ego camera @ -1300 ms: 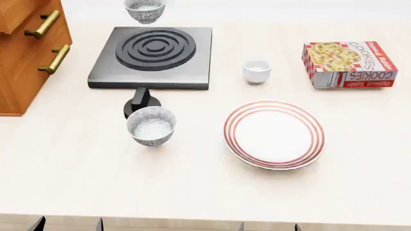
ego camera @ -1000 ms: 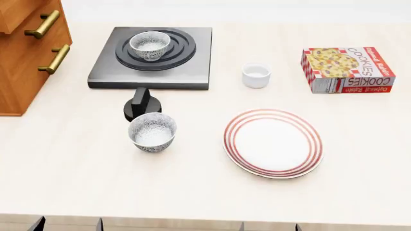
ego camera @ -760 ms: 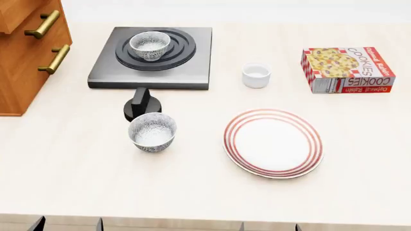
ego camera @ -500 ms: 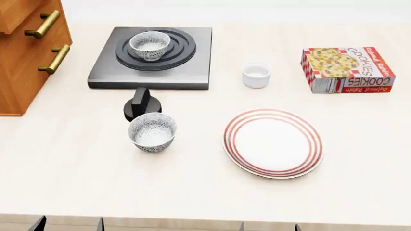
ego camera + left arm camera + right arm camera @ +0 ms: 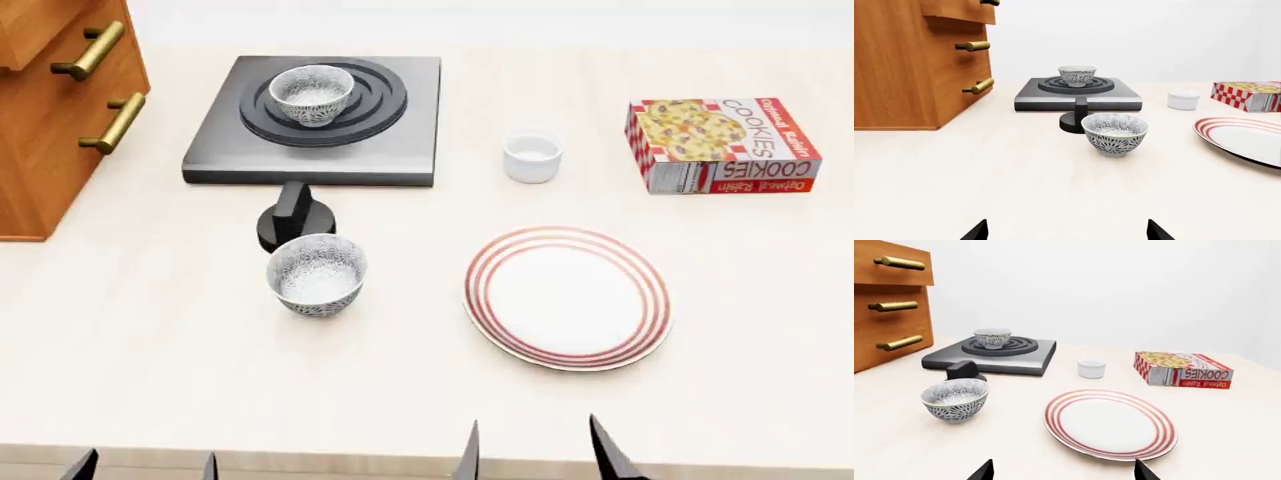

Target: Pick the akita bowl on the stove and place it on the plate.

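Observation:
The akita bowl (image 5: 311, 95), white with a fine dark speckled pattern, sits upright on the black rings of the stove (image 5: 400, 150), a dark grey slab at the back left. It also shows as the far bowl (image 5: 1077, 75) in the left wrist view and as the bowl on the rings (image 5: 993, 337) in the right wrist view. The plate (image 5: 567, 297), white with red rings, lies bare at the middle right. My left gripper (image 5: 144, 468) and right gripper (image 5: 534, 458) are open at the table's near edge, far from the bowl, with nothing between their fingers.
A second speckled bowl (image 5: 316, 274) stands on the table in front of the stove's black knob (image 5: 291, 215). A small white cup (image 5: 533, 157) and a cookies box (image 5: 721, 143) sit at the back right. A wooden drawer cabinet (image 5: 54, 110) stands left of the stove.
The right gripper's fingertips have risen further into the head view at the bottom edge. The akita bowl dropped onto the stove a second ago and has stayed still since.

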Available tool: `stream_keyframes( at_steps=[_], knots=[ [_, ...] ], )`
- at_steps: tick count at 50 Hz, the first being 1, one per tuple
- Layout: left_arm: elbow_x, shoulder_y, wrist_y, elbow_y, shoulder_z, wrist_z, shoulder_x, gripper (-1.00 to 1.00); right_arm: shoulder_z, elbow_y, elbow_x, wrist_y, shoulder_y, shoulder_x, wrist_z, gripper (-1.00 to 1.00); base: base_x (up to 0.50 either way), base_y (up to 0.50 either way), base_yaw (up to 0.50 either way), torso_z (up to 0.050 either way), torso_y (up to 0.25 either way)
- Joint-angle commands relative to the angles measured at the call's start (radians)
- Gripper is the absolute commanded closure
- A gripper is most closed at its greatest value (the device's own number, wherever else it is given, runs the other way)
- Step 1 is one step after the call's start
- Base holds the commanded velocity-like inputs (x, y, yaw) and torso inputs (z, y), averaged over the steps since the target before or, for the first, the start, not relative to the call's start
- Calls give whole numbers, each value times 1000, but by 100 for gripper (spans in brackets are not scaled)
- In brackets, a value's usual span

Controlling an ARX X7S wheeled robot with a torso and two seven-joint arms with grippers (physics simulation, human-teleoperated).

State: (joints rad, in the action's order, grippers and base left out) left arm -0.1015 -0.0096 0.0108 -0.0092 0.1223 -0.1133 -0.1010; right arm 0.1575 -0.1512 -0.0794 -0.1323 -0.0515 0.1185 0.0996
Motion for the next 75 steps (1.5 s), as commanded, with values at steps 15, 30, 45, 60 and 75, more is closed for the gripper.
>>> stream_keyframes(
  at_steps=[15,30,45,60,75],
  knots=[
    [-18,-2,6,-4,30,-27,-22,-100,0,-462,-56,-813,-515,-19,42,-100,0,0,0,0,0],
    [-24,-2,6,-2,45,-40,-35,-100,-168,-502,-123,-1059,-755,67,-8,-100,0,0,0,0,0],
    [-24,-6,10,-11,60,-53,-43,-100,-275,-533,-132,-953,-599,100,-30,-100,0,0,0,0,0],
    [-22,-10,23,-21,73,-65,-52,-100,-278,-532,-145,-949,-576,106,-34,-100,0,0,0,0,0],
    [-18,-15,18,-8,82,-87,-60,-100,-277,-535,-158,-949,-576,108,-33,-100,0,0,0,0,0]
  ],
)
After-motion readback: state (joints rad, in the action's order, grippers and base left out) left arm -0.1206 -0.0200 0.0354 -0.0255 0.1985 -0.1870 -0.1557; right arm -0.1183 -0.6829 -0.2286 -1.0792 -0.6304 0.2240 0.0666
